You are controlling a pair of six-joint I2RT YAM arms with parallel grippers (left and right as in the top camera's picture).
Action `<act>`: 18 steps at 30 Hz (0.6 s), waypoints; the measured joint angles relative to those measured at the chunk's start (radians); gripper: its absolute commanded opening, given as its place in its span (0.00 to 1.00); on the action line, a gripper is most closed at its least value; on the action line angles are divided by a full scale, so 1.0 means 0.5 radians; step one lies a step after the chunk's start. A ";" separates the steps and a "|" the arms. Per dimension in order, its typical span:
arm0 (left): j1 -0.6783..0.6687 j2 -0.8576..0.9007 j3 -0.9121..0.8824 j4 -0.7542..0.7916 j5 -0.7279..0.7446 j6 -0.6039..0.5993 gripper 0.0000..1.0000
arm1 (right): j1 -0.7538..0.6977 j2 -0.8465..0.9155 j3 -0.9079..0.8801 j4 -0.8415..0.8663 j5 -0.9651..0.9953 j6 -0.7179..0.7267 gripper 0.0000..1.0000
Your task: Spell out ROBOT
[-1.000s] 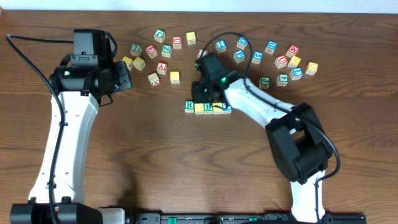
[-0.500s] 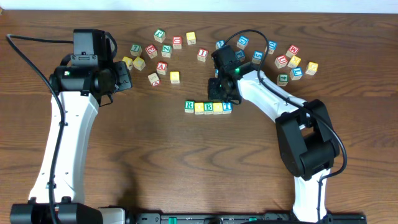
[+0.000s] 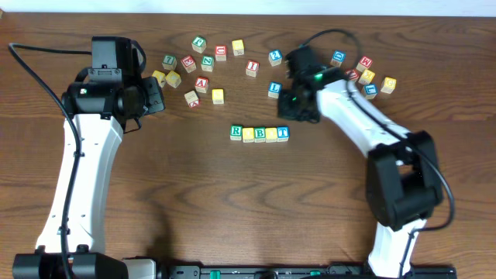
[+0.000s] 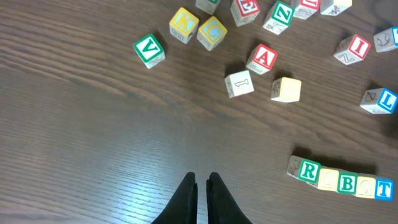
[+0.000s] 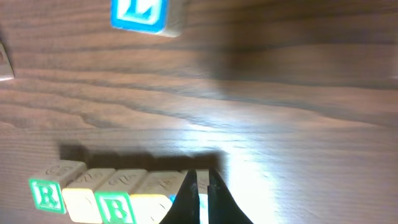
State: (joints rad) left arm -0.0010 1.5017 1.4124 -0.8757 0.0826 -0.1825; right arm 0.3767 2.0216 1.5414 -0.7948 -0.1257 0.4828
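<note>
The ROBOT row lies in the middle of the table: green R cube (image 3: 235, 132), yellow cube (image 3: 248, 134), green B cube (image 3: 260, 134), second yellow cube (image 3: 271, 134), blue T cube (image 3: 283, 132). The left wrist view has the row at lower right, R (image 4: 309, 172) through T (image 4: 384, 188). In the right wrist view R (image 5: 45, 193) and B (image 5: 115, 209) show, and the fingers partly hide the row's right end. My right gripper (image 3: 294, 115) (image 5: 201, 177) hovers shut and empty just above and right of the row. My left gripper (image 3: 159, 94) (image 4: 201, 180) is shut, empty, far left.
Loose letter cubes are scattered along the back of the table, among them a red A cube (image 4: 263, 57), a green V cube (image 4: 149, 50) and a blue L cube (image 3: 273, 89) (image 5: 140, 14). A further cluster (image 3: 364, 77) lies at back right.
My right gripper has drawn back from the row, up and to the right, leaving the five cubes lined up. The left arm has not moved.
</note>
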 measured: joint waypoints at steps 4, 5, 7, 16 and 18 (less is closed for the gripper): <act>-0.007 0.000 -0.071 0.036 0.036 -0.002 0.08 | -0.084 -0.073 0.018 -0.169 0.015 -0.028 0.04; -0.012 0.000 -0.098 0.053 0.039 -0.002 0.08 | -0.089 -0.074 0.018 -0.198 0.018 -0.038 0.04; -0.036 0.005 -0.145 0.086 0.043 -0.002 0.08 | -0.091 -0.073 0.004 -0.232 0.018 -0.057 0.04; -0.270 0.212 -0.163 0.273 0.050 0.015 0.08 | -0.084 -0.073 -0.137 -0.169 0.019 -0.105 0.10; -0.335 0.288 -0.163 0.318 0.056 0.016 0.08 | -0.084 -0.073 -0.146 -0.164 0.018 -0.111 0.10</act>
State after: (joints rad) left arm -0.1684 1.6455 1.3308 -0.7166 0.1104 -0.1745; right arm 0.3347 1.9850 1.4685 -0.8768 -0.1165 0.4274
